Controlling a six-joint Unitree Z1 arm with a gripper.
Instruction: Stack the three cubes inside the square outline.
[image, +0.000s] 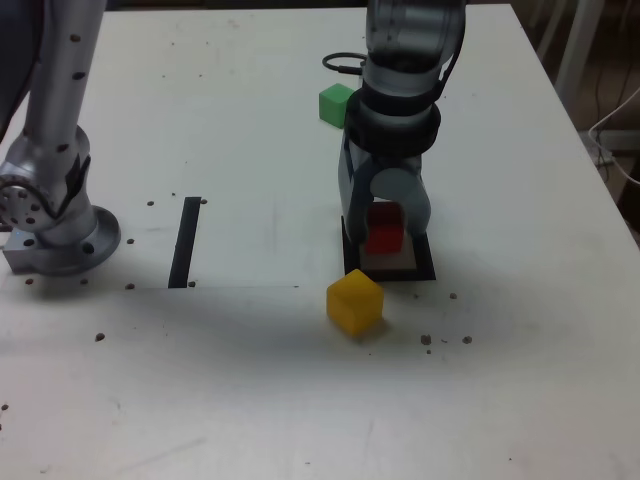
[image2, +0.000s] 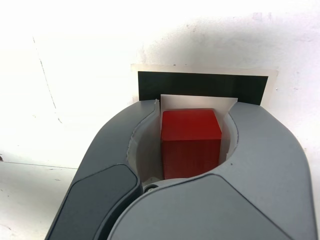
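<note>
The yellow cube (image: 355, 304) is sitting nearest the camera in the exterior view, just in front of the square outline (image: 428, 272) and slightly to its left, well clear of the gripper and waiting its turn. Just behind it, the outline is showing only its near, left and right tape edges, the far one being covered by the arm. The red cube (image: 384, 229) is standing over the white inside of that frame, between the jaws of the gripper (image: 385, 215), which is pointing down over the outline. In the wrist view the red cube (image2: 191, 142) is sitting in the gripper (image2: 194, 107) with a thin white gap showing on either side, so the jaws are looking slightly parted around it rather than pressing on it; whether they are touching it at all cannot be told. The far strip of the outline (image2: 200, 86) is lying just beyond the cube. Farther back and to the left of the arm, the green cube (image: 336, 103) is resting alone on the white table (image: 250, 400).

As a judgement, the first block is being placed, or has just been placed, inside the frame. The yellow and green blocks are both remaining to be fetched and stacked.
</note>
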